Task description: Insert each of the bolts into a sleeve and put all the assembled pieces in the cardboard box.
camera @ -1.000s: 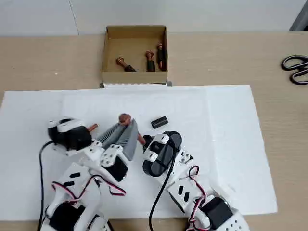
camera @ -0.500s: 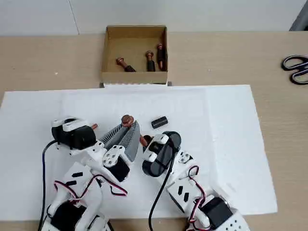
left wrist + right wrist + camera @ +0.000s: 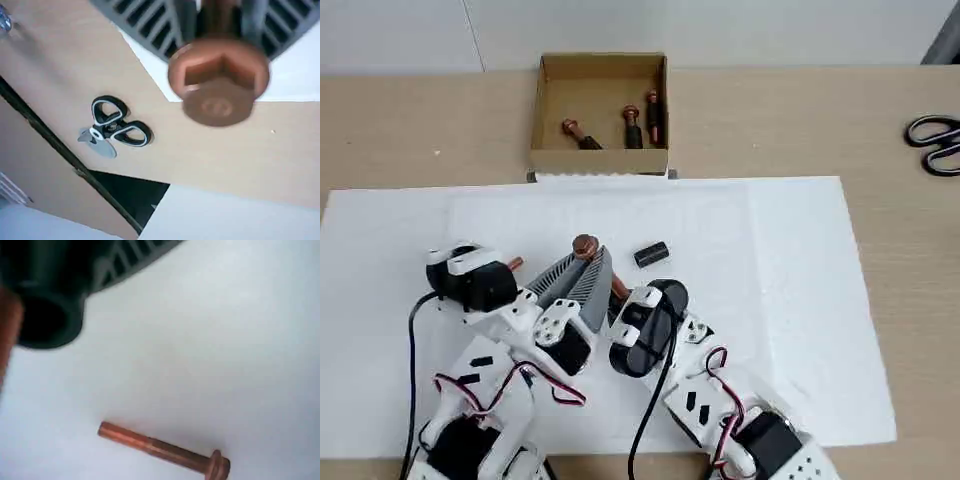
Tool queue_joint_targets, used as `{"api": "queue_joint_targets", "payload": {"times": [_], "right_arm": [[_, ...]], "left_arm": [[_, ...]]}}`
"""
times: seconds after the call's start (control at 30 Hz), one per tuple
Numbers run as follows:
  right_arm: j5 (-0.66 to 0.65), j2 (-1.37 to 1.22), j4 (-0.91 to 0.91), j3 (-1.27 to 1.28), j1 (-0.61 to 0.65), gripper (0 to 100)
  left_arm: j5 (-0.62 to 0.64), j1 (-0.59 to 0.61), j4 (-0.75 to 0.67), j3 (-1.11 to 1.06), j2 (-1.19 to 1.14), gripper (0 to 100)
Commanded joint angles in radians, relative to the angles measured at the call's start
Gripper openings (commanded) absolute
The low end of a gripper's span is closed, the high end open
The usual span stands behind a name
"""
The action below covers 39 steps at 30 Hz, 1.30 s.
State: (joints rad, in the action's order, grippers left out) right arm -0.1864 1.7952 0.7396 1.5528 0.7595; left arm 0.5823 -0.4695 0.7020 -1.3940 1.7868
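Well short of the cardboard box [image 3: 600,160], the left gripper [image 3: 585,258] pinches a bolt [image 3: 584,246] and the right gripper [image 3: 50,295] apparently clamps a sleeve [image 3: 45,315]; three assembled pieces [image 3: 633,128] lie inside that box.

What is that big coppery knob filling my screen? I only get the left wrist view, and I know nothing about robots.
Observer: That is the head of a bolt gripped in the left jaws. The right wrist view shows the right jaws holding a dark sleeve close beside the bolt's shank.
Operator: Are any pairs finished?
Observer: Yes. In the high view, three assembled pieces lie in the cardboard box.
Operator: Is anything left over?
Observer: A spare sleeve lies on the white sheet, near the held bolt.
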Motion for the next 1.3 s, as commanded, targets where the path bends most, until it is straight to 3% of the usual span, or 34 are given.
{"api": "queue_joint_targets", "payload": {"times": [0.0, 0.9, 1.27], "right_arm": [[-0.006, 0.010, -0.018, -0.032, -0.012, 0.2], [-0.006, 0.010, -0.025, -0.037, -0.012, 0.2], [-0.006, 0.010, -0.027, -0.057, -0.012, 0.2]], "left_arm": [[-0.035, 0.002, -0.029, 0.012, 0.011, 1], [-0.034, 0.037, -0.025, -0.004, 0.008, 1], [-0.031, -0.031, 0.117, -0.001, 0.011, 1]]}}
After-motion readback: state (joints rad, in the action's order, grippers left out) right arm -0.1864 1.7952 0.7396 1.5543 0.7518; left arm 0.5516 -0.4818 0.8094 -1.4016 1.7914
